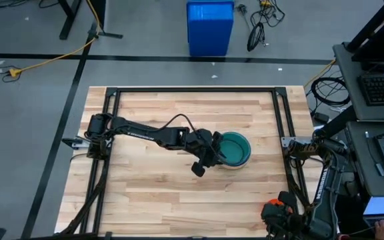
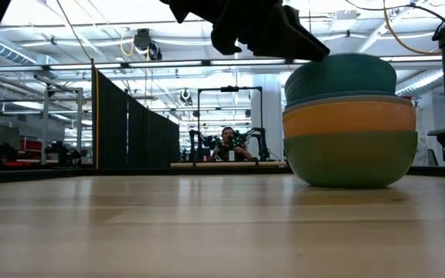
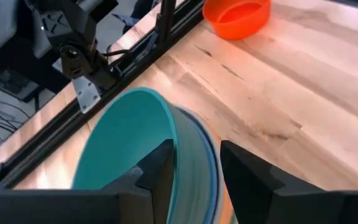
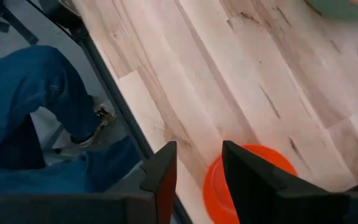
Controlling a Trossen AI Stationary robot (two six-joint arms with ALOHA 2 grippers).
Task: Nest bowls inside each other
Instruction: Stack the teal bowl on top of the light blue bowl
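Observation:
A stack of nested bowls stands right of the table's middle. In the low view it shows sage green at the bottom, orange above it, a thin blue rim, and a teal bowl on top. My left gripper is open at the teal bowl's left rim, one finger inside and one outside. A red-orange bowl rests on the table near the near right corner. My right gripper hovers open above it, apart from it. My left gripper straddles the teal bowl's rim, coming in slanting down from the table's left. The inner finger stands right by the rim; whether it touches, I cannot tell. The outer finger is clear of the bowl. The bowl sits in the stack.
Black frame rails run along the table's edges. A big blue bin stands on the floor past the far edge. A person's legs in jeans stand beside the near right corner. Bare wood lies left of and in front of the stack.

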